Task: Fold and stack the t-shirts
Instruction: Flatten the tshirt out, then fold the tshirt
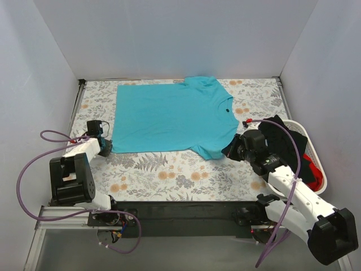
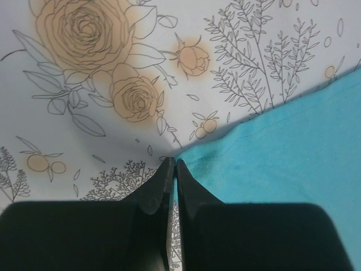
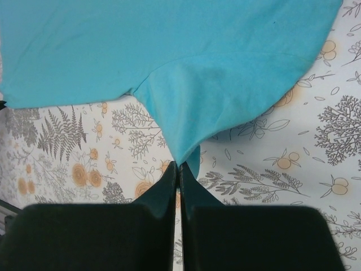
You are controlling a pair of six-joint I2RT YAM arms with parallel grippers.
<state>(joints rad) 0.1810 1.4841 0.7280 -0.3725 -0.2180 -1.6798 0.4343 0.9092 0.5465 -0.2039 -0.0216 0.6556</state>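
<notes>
"Teal-turquoise short-sleeved cotton t-shirt (image 1: 169,116) — where is it lying?"

"It is lying spread flat on the grey floral-patterned cloth with orange blossoms (image 1: 169,175) that is covering the counter. Its collar is pointing right and its hem left. One sleeve is reaching toward the far wall and the other toward the arms."

"What are the left jaws doing?"

"They are pressing together on the near-left corner of the hem. In the left wrist view the black fingertips (image 2: 163,178) are meeting right at the teal edge, with a sliver of floral cloth showing between them."

"And the right jaws?"

"They are pinching the tip of the near sleeve (image 3: 186,101) — the cloth is drawing to a point where the right fingertips (image 3: 166,180) are gripping it."

"Is anything sitting beside the shirt?"

"A white plastic basket (image 1: 309,137) is standing at the right edge of the counter, just beside the right arm. A black garment (image 1: 277,129) is draping over the rim on the shirt's side, and a red garment (image 1: 314,178) is lying crumpled inside."
</notes>
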